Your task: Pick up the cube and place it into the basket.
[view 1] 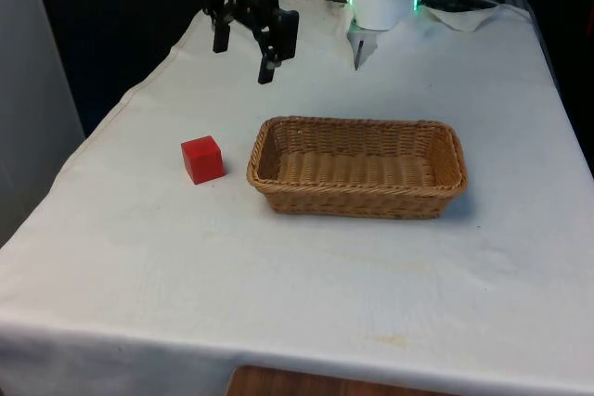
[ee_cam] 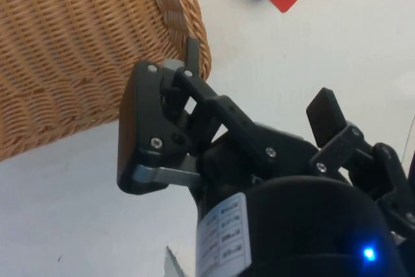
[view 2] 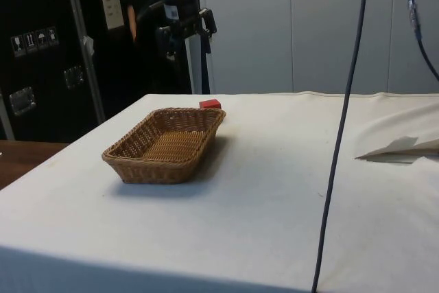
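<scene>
My gripper [view 1: 243, 62] hangs wide open and empty above the table's far end. The red cube [view 1: 201, 159] sits on the cloth just beside the wicker basket [view 1: 357, 198] (front view's left), nearer the front camera than the claw.

End effector [view 1: 243, 60] hangs high w/ fingers apart, nothing btwn them; open air all round it; red cube [view 1: 201, 159] below and toward the camera in front view, apart from everything, bare cloth on every side; wicker basket [view 1: 357, 194] just beside cube on the front view's right, top open, low rim the only barrier; rest of bench [view 1: 306, 294] bare.
</scene>
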You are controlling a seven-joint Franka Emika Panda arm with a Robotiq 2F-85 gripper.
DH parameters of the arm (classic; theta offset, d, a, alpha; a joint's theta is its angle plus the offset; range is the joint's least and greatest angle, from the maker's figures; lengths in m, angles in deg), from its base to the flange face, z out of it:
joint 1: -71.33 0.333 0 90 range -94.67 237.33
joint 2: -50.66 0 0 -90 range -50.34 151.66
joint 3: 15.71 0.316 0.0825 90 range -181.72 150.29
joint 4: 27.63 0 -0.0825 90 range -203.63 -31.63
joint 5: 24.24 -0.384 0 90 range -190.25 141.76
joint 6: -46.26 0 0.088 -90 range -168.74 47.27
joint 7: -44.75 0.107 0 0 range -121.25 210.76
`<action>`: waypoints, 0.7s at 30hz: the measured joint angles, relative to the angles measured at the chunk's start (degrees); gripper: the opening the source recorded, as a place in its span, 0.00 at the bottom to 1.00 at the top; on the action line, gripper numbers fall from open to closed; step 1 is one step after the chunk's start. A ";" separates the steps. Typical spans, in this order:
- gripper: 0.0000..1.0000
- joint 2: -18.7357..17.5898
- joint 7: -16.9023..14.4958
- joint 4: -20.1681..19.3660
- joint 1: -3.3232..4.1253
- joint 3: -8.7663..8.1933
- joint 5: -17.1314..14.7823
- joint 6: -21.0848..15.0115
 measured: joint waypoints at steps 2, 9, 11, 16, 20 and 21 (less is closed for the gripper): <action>1.00 -0.17 0.52 0.00 0.00 -0.06 0.06 -0.29; 1.00 -0.74 2.41 0.00 0.00 -0.40 0.34 -1.32; 1.00 -0.86 2.98 0.00 0.00 -0.52 0.57 -1.66; 1.00 -1.38 4.07 0.00 0.00 -1.03 0.74 -2.58; 1.00 -1.83 5.04 -0.69 0.00 -1.55 0.97 -4.13; 1.00 -1.95 5.21 -0.97 0.00 -1.60 0.97 -4.70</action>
